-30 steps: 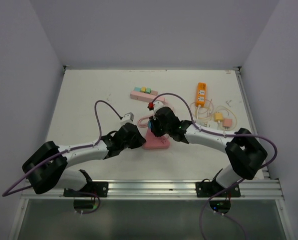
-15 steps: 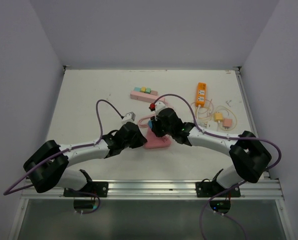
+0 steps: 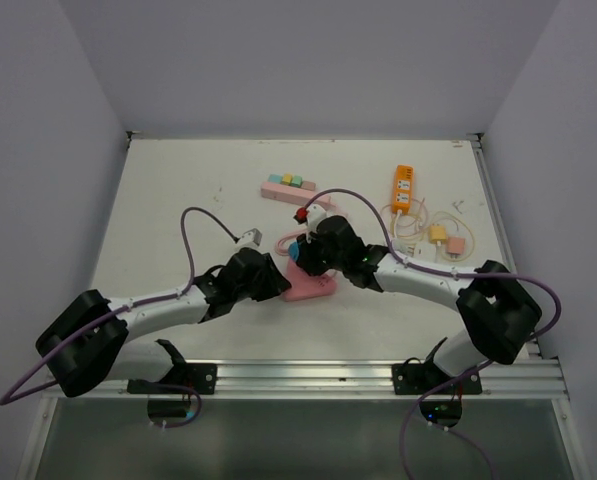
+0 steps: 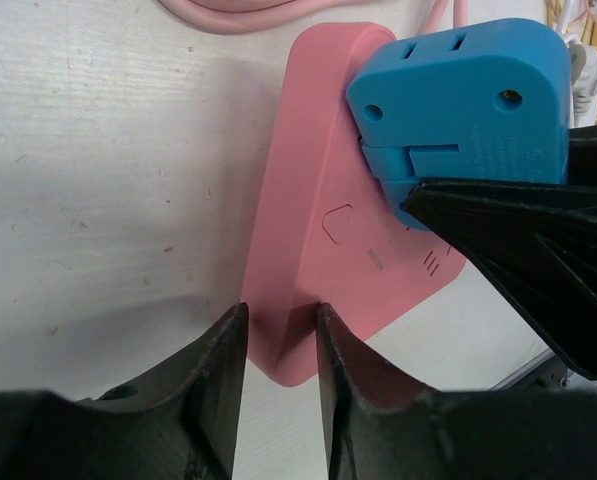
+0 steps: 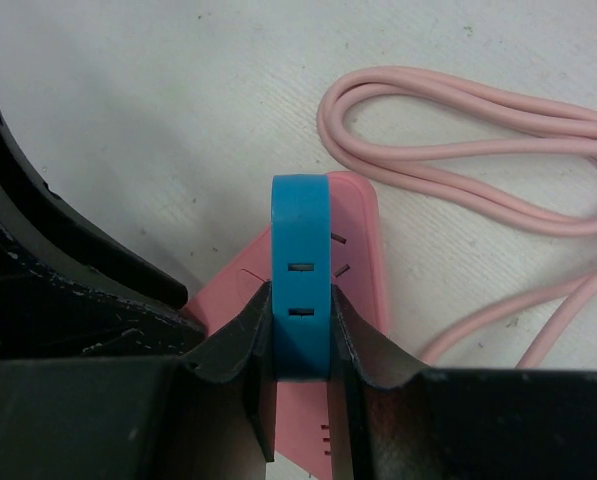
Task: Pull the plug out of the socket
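Observation:
A pink socket strip [image 3: 310, 291] lies at the table's middle, with a blue plug [image 3: 300, 251] at its far end. My right gripper [image 3: 307, 256] is shut on the blue plug; in the right wrist view its fingers clamp the plug's [image 5: 300, 262] two flat sides above the pink socket [image 5: 360, 250]. My left gripper [image 3: 277, 285] is opening around the socket's near corner; in the left wrist view [image 4: 280, 330] that corner sits between the fingers. The plug [image 4: 458, 95] overlaps the socket's [image 4: 313, 190] far end. The prongs are hidden.
The socket's pink cable [image 5: 478, 150] loops just beyond it. A pink strip with coloured blocks [image 3: 288, 186] lies further back. An orange power strip [image 3: 403, 187] and small adaptors with thin cords [image 3: 443, 238] lie at the right.
My left arm has shifted slightly left, and the pink socket has turned slightly with it. My right gripper keeps its hold on the blue plug, nearly still.

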Robot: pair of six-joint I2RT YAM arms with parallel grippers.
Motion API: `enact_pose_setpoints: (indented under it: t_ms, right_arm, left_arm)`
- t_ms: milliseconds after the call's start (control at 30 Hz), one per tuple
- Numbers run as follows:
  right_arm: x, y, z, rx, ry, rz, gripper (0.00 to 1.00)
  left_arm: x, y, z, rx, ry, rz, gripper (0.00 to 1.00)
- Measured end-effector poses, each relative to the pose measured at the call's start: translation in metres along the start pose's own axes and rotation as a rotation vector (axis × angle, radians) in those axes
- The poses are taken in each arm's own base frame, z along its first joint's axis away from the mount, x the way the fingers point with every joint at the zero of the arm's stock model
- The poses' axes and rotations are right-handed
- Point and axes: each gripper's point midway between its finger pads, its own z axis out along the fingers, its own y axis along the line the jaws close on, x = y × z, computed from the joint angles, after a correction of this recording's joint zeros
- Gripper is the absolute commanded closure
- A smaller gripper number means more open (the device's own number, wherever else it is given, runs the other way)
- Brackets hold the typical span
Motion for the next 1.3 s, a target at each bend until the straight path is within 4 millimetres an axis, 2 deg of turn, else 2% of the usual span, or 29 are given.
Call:
enact_pose_setpoints:
  t_ms: [300,433,467,600,733,1300]
  right_arm:
    - [0.006,0.001,0.01,-0.013,0.004,0.008,1.0]
    - [0.013,-0.004,0.013,0.003,0.019,0.01,1.0]
    - [0.015,-0.006,0.014,0.006,0.024,0.012,1.0]
    - [0.017,-0.009,0.015,0.015,0.03,0.012,1.0]
    - [0.018,-0.013,0.015,0.026,0.033,-0.001,1.0]
    - [0.025,-0.027,-0.01,0.087,0.05,-0.048,1.0]
  left_arm:
    - [0.001,0.002,0.004,0.005,0.01,-0.008,0.61]
    - [0.0,0.002,0.01,0.005,0.011,-0.012,0.64]
    - [-0.001,0.002,0.011,0.004,0.011,-0.014,0.66]
    - [-0.002,0.0,0.017,0.002,0.019,-0.019,0.83]
    - [0.0,-0.001,0.024,-0.013,0.039,-0.036,0.9]
    - [0.009,-0.018,0.037,0.05,0.102,-0.084,0.95]
